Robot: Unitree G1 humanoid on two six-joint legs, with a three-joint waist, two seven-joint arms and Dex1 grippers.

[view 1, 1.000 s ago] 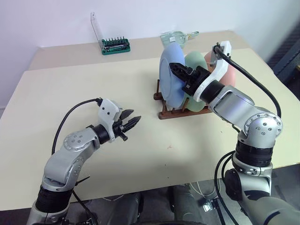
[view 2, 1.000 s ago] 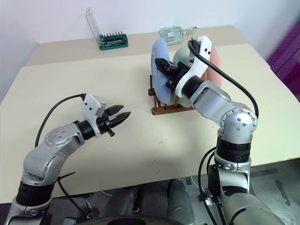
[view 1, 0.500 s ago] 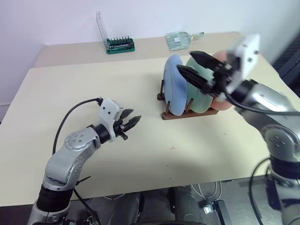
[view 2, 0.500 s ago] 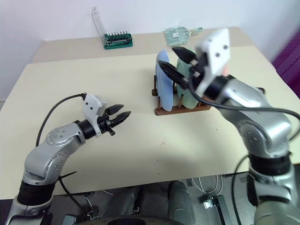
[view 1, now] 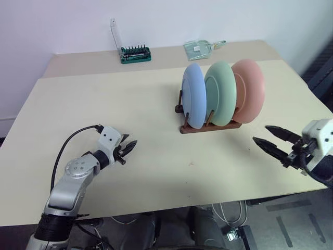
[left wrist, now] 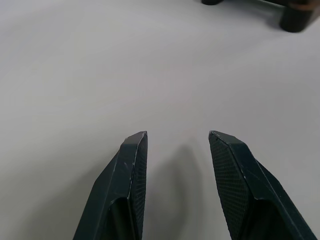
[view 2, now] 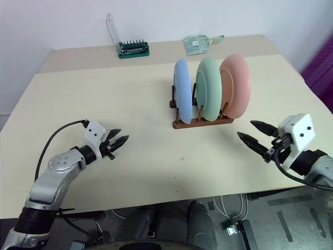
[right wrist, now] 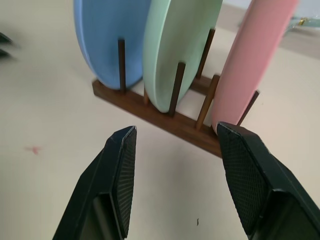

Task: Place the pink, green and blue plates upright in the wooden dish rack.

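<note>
Your worktop [view 1: 104, 104] carries the wooden dish rack [view 1: 208, 125] right of centre, and all three plates already stand upright between its pegs: blue plate [view 1: 193, 96], green plate [view 1: 221, 92], pink plate [view 1: 248, 89], left to right. To my eye, only backing off is left, so keep both arms low and well apart from the rack. Your right gripper [view 2: 255, 134] has its fingers partly open, holding nothing; your left gripper [view 1: 127, 147] is partly open, also empty.
</note>
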